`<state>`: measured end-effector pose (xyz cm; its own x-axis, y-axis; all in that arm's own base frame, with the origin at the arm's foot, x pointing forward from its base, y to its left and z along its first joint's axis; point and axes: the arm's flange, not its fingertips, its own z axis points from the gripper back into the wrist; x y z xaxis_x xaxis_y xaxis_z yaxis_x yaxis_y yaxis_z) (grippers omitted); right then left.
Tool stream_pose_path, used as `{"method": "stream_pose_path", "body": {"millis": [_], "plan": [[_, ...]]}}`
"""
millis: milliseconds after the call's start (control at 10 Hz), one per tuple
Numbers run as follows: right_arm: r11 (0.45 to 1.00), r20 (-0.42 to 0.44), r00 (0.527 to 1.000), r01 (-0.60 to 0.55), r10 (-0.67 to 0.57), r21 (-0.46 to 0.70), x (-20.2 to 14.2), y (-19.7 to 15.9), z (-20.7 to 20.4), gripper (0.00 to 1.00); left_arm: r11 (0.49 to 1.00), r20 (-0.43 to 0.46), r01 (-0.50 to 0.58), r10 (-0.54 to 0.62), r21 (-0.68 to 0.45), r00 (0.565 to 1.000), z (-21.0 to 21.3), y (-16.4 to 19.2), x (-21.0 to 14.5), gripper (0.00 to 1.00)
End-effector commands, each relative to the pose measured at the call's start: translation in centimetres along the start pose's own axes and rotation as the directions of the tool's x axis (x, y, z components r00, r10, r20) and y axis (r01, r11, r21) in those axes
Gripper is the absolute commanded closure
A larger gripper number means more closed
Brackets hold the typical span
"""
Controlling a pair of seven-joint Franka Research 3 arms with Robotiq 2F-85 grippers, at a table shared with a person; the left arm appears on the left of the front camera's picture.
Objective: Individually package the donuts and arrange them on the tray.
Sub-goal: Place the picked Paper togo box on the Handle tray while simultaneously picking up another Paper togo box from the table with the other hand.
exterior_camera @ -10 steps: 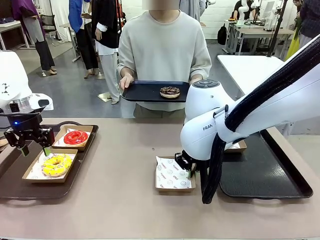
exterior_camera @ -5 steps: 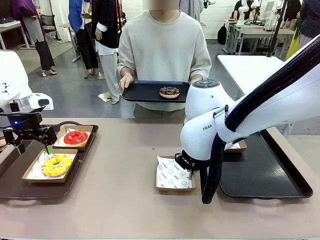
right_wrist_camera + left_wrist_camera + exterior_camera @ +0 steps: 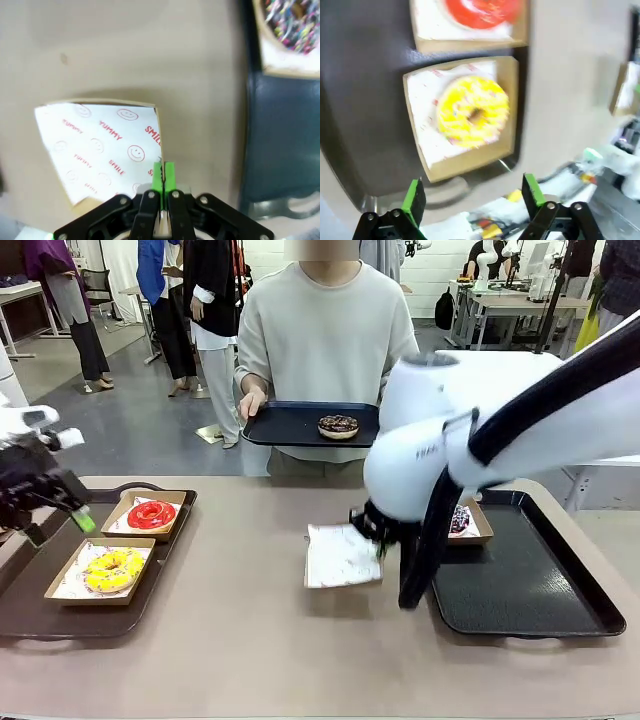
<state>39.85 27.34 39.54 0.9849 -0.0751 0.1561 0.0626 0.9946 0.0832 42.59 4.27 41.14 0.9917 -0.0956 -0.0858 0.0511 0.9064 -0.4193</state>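
Pinched the edge of an empty paper-lined box [image 3: 107,150] in the right gripper [image 3: 162,175], raised off the table [image 3: 230,630]. Left gripper [image 3: 470,197] spread wide above the boxed yellow donut [image 3: 472,112]. Chocolate donut [image 3: 338,425] waited on the person's tray [image 3: 285,425]. Next, probably: present the box for it.

Table centre [image 3: 230,610] seems free btwn trays; right arm [image 3: 480,430] blocks right.
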Motion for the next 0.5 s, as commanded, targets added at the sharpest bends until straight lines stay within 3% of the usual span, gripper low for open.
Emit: {"method": "stream_pose_path", "body": {"millis": [0,200,400], "plan": [[1.000,0.022,1.000,-0.004,0.003,0.023,3.0,-0.4,5.2,1.00,0.962,-0.028,0.000,-0.008,-0.273,1.000,4.4,4.0,-2.4,0.00],[1.000,-0.008,1.000,-0.021,0.021,0.012,6.3,1.1,9.8,1.00,0.866,-0.070,-0.038,0.003,-0.499,0.998,6.4,8.5,-3.1,0.00],[0.999,-0.043,0.998,-0.039,0.038,-0.021,9.6,2.7,11.4,1.00,0.765,-0.066,-0.100,0.075,-0.636,0.995,6.6,12.6,-3.0,0.00]]}}
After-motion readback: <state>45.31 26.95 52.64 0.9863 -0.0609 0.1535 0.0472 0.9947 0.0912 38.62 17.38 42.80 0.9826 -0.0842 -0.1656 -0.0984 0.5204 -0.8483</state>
